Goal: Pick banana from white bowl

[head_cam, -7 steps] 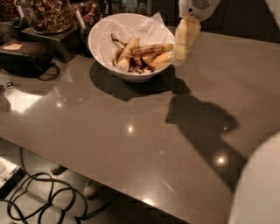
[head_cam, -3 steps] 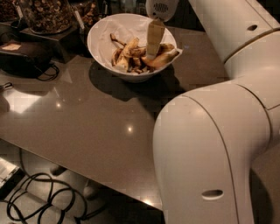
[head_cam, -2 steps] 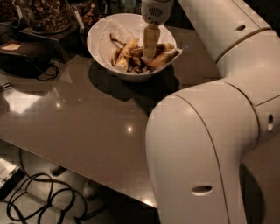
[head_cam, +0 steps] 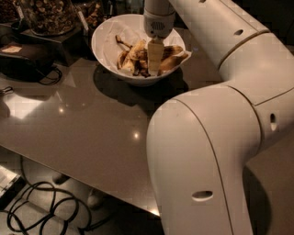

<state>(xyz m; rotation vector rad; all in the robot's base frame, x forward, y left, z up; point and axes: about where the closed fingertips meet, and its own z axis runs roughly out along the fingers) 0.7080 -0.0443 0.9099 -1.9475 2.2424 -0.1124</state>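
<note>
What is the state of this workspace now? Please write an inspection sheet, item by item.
Surface: glossy grey table, light reflections.
Job's things: banana lies in the white bowl among peel pieces.
Clutter: glass jar of nuts and dark box, far left.
Grippers: gripper down inside the bowl, closing around the banana.
Cables: looped cables on the floor; cord by the box.
Surroundings: robot arm fills the right foreground.

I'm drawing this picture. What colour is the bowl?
The bowl is white, camera view; the gripper hangs over it.
</note>
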